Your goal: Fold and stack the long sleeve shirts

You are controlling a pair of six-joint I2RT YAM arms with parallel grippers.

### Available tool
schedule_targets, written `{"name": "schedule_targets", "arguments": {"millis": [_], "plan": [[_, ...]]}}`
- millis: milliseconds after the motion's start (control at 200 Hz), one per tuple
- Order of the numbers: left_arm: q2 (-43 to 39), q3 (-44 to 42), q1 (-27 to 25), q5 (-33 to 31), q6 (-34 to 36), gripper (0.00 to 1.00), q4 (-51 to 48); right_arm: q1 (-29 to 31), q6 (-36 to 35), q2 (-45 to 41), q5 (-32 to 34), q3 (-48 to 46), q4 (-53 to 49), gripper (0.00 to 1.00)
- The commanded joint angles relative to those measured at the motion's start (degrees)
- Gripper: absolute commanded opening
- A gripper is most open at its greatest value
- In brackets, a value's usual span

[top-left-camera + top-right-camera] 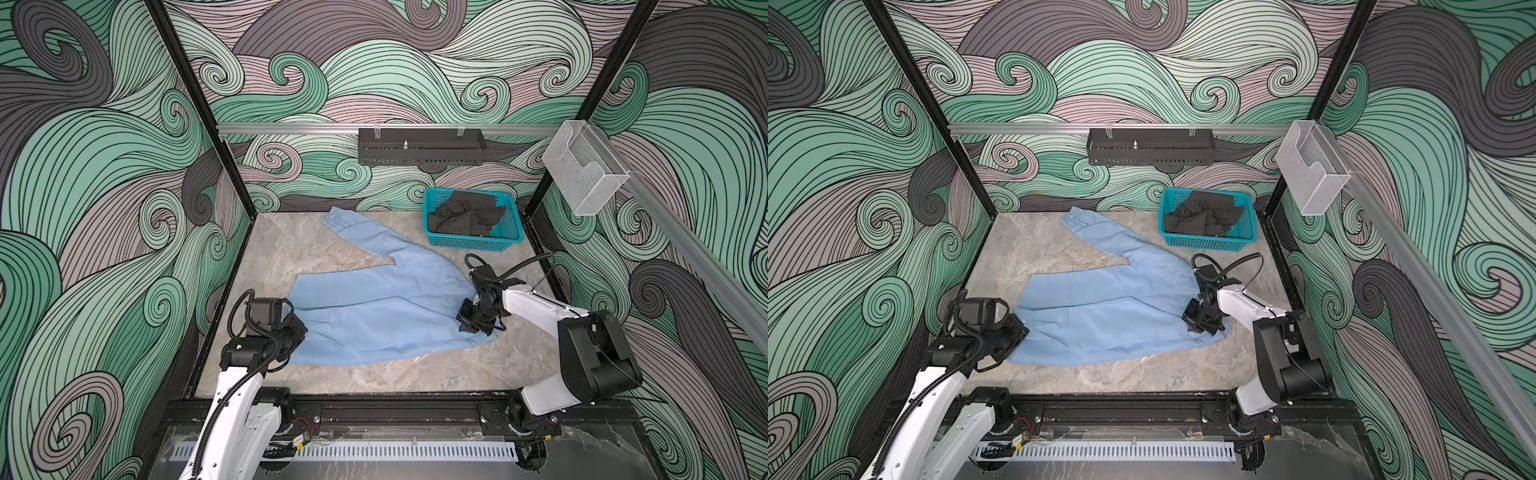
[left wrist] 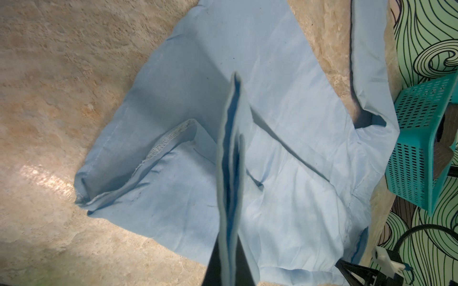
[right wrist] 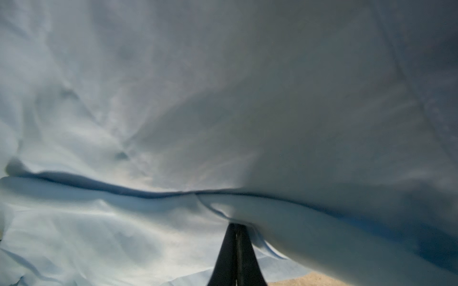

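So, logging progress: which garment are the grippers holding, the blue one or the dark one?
The light blue shirt on the table: left gripper and right gripper are shut on it. The dark garment lies untouched in the teal basket.

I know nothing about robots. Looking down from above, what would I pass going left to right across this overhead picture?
First the left arm's black fingers → light blue woven long sleeve shirt spread on the grey stone-patterned table → right arm's black fingers → white metal mesh holder on the right wall.
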Motion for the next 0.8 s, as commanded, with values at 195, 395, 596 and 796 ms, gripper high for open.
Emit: {"name": "schedule_targets", "arguments": {"millis": [195,395,596,796], "plan": [[0.56,-1.09,0.4,-7.64,-1.96,0.15,-1.99,-0.39,1.02,3.49,3.99,-3.95,3.75,0.05],[3.34,-2.4,0.57,-16.73,-4.29,0.3,-2.35,-1.32,0.65,2.04,3.96,-5.08,3.77,0.05],[5.4,-1.39,0.57,-16.61,-2.9,0.58,-1.89,-1.44,0.58,1.72,3.18,-5.12,3.6,0.04],[1.27,9.91,0.57,-15.97,-2.71,0.8,-13.84,-1.07,-0.55,-4.29,1.08,-3.68,-0.69,0.08]]}}
